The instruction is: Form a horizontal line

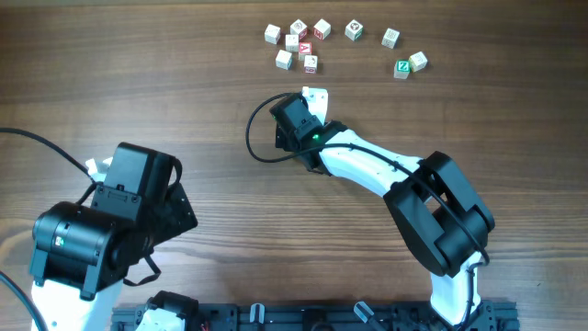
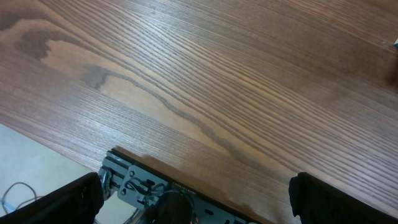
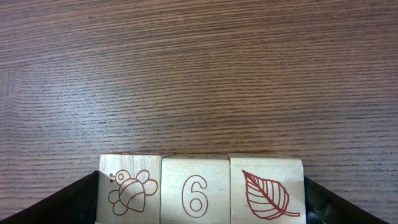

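Right up against the lens, clamped between the fingers [image 3: 74,202] of the right gripper [image 3: 200,185]: the horizontal line [image 3: 200,193], three whitish wooden cubes side by side, touching edge to edge. Reads, from one finger across to the other, left to right in the wrist view: a bee cube [image 3: 129,190], a 6 cube [image 3: 195,194], a leaf cube [image 3: 266,193], all drawn in red-brown on the faces toward the camera. Fills the whole gap between the fingers, one dark finger against the outer side of the bee cube, the other against the outer side of the leaf cube. So: spread wide and closed on the row. Beyond the fingertips, wood-grain table [image 3: 199,62].

From overhead, the row is hidden beneath the right gripper [image 1: 310,103]. Well beyond those fingertips, loose lettered cubes [image 1: 284,60]: eleven by count, though hard to be sure in the tight bunch. Seven clustered ahead of the fingers, two singles further to the side, then a touching pair, one of them a green Z cube [image 1: 401,67].

In the left wrist view, the left gripper [image 2: 198,190] with fingers [image 2: 62,199] far apart at the two lower corners. Between them only table grain and a black rail fitting [image 2: 155,186] at the table's edge.
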Motion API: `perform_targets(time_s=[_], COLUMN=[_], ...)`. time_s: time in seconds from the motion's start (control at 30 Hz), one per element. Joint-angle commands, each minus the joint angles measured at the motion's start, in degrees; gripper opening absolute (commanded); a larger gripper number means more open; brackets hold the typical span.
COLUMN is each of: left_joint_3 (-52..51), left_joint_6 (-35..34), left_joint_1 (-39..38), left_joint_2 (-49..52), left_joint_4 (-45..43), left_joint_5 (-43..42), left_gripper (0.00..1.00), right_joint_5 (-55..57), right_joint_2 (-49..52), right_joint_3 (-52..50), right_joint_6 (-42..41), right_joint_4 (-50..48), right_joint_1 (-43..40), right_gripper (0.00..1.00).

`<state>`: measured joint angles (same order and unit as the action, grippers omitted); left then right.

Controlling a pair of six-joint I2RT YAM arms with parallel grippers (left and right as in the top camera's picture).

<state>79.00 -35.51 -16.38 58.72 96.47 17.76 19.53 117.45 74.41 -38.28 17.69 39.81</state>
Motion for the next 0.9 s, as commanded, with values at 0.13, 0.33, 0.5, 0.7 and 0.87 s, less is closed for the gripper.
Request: perform_targets(time_s=[0.13,0.33,0.5,0.7,0.87], left_joint_3=[-0.2,-0.2,-0.2,-0.2,-0.2], left_joint_6=[-1.0,-1.0,-1.0,-1.0,-1.0], left_joint_1=[0.3,0.3,0.3,0.3,0.3], left_joint_2=[0.2,0.2,0.2,0.2,0.2], left_joint_4=[0.0,0.0,0.0,0.0,0.0], left_joint_5=[0.9,0.9,0.9,0.9,0.9], left_gripper=[1.0,1.0,1.0,1.0,1.0], right_joint_5=[-0.5,-2.7,-2.9,-2.4,-1.6], right_joint_2=[1.2,1.2,1.2,1.2,1.2], right_joint_3=[0.6,0.6,0.6,0.6,0.6], right_joint_6=[0.8,0.8,1.6,2.3,2.3], right_joint_4=[-0.1,-0.8,-0.9,-1.0,-0.9], right_joint_1=[-0.1,-0.1,-0.1,-0.1,-0.1], right_gripper=[0.93,0.93,0.93,0.93,0.93])
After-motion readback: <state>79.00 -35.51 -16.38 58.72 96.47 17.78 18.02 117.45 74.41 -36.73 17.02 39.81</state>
